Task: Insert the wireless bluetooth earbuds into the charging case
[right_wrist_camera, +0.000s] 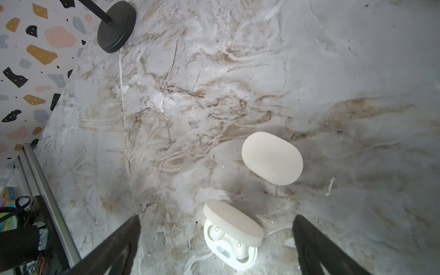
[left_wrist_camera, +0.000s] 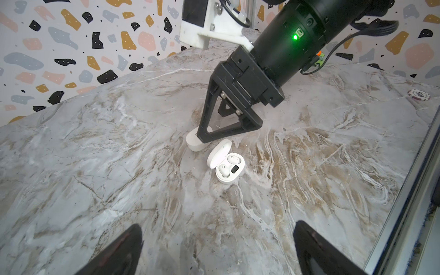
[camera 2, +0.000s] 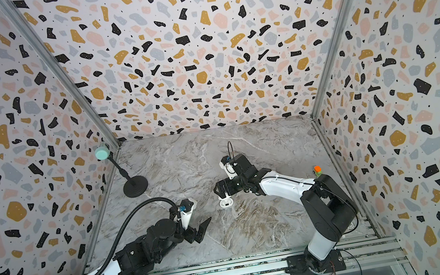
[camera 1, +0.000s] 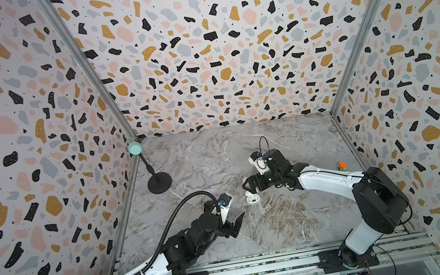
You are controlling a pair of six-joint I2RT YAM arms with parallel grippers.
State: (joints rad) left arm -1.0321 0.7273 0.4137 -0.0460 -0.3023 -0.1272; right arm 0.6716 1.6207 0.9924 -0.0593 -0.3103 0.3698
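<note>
Right wrist view: right gripper (right_wrist_camera: 216, 218) has its jaws spread wide and holds nothing, hanging over the open case (right_wrist_camera: 247, 260). Two earbuds (right_wrist_camera: 215, 232) sit in its wells; the lid (right_wrist_camera: 233, 223) is hinged up and tilted. Closed case (right_wrist_camera: 272, 158) lies flat beside it, not touching.

Left wrist view: left gripper (left_wrist_camera: 217, 225) has its jaws spread, empty, well back from both cases. One right finger stands at the closed case; contact cannot be told.

In both top views the open case sits mid-table (camera 1: 215, 156), just below the right gripper. Stand (right_wrist_camera: 116, 26) is near the far left corner.
</note>
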